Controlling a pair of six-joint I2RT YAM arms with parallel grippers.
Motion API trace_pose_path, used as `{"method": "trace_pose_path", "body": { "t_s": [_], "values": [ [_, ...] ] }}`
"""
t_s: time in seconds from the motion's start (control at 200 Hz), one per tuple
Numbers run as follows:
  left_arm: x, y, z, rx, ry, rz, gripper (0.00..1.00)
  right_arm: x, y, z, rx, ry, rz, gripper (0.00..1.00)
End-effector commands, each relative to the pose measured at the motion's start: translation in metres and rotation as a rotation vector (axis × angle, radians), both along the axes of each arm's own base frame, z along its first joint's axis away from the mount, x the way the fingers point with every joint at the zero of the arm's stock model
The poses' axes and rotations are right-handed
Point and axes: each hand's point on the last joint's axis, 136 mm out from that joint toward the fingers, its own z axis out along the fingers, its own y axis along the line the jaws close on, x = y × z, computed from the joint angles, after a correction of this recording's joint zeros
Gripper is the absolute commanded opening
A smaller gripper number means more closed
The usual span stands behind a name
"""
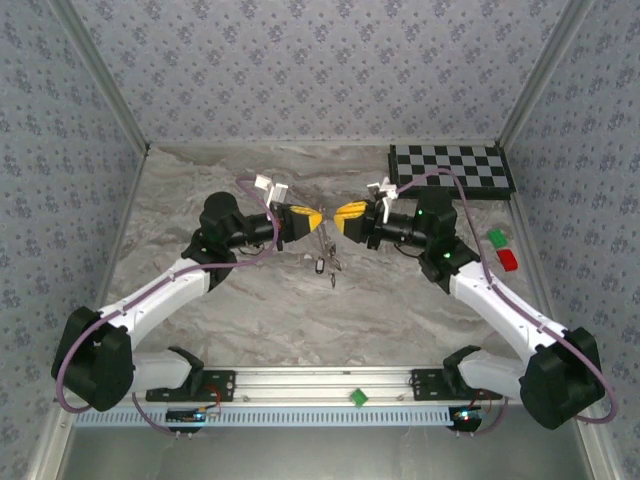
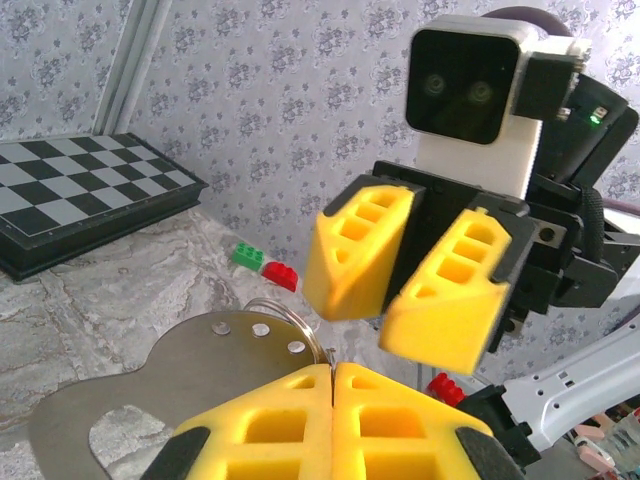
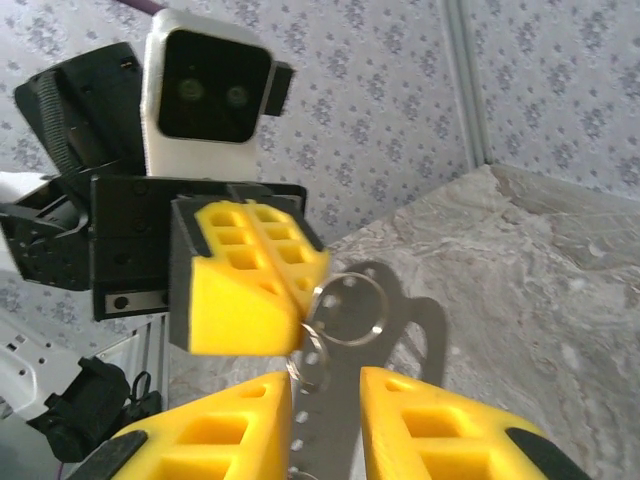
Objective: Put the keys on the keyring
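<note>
**Grippers.** The left gripper (image 3: pixel 300 292) has its ribbed yellow foam-like fingers pressed flat together, with no gap at the seam, and is clamped on the keyring (image 3: pixel 384 310). The right gripper (image 3: pixel 326 420) faces it tip to tip, fingers parted. A perforated metal strip and a smaller wire loop (image 3: pixel 316 362) show in the gap; whether they touch the fingers cannot be told.

**Keyring.** It is a thin, shiny round wire loop with an open centre. It sticks out from the left fingertips, held above the middle of the table (image 1: pixel 250 300).

**Attached part.** A flat, dull-grey metal plate (image 2: pixel 190 355) lies against the ring. It has rounded edges, a row of small round holes and one large cut-out.

**Keys.** The keys (image 1: pixel 320 265) are small dark pieces in a short line just below the two grippers, on the near-edge side. They are too small to show their shape, or whether they hang or lie.

**Surroundings.** The table top is grey and marble-veined. A black-and-white chessboard (image 1: pixel 450 168) sits at the far right corner. A green brick (image 1: pixel 497 238) and a red brick (image 1: pixel 508 259), both studded, lie near the right edge.
</note>
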Motion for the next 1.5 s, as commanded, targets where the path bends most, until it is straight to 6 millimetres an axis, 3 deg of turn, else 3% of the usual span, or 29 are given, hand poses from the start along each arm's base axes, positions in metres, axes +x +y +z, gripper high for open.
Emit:
{"method": "trace_pose_path", "body": {
  "t_s": [0.0,0.415,0.56,0.74,0.915,1.299,1.494],
  "values": [
    [-0.007,0.000,0.020,-0.037,-0.066,-0.012,0.00,-0.001,0.009,0.008,0.004,-0.056,0.010,0.22],
    [-0.010,0.000,0.020,-0.033,-0.067,-0.031,0.00,0.004,0.015,0.006,-0.021,-0.078,-0.007,0.19],
    [-0.009,-0.001,0.017,-0.024,-0.059,-0.034,0.00,0.006,0.014,0.009,-0.025,-0.099,-0.025,0.26],
    [-0.009,0.000,0.019,-0.018,-0.061,-0.025,0.00,0.009,0.002,0.012,-0.030,-0.137,-0.080,0.26],
    [-0.008,-0.003,0.018,-0.016,-0.053,-0.041,0.00,0.007,0.005,0.011,-0.057,-0.151,-0.067,0.28],
    [-0.009,-0.004,0.020,-0.022,-0.055,-0.050,0.00,0.001,0.017,0.006,-0.072,-0.137,-0.002,0.25],
    [-0.008,-0.004,0.021,-0.028,-0.054,-0.053,0.00,0.002,0.022,0.004,-0.081,-0.122,0.015,0.17]
  ]
}}
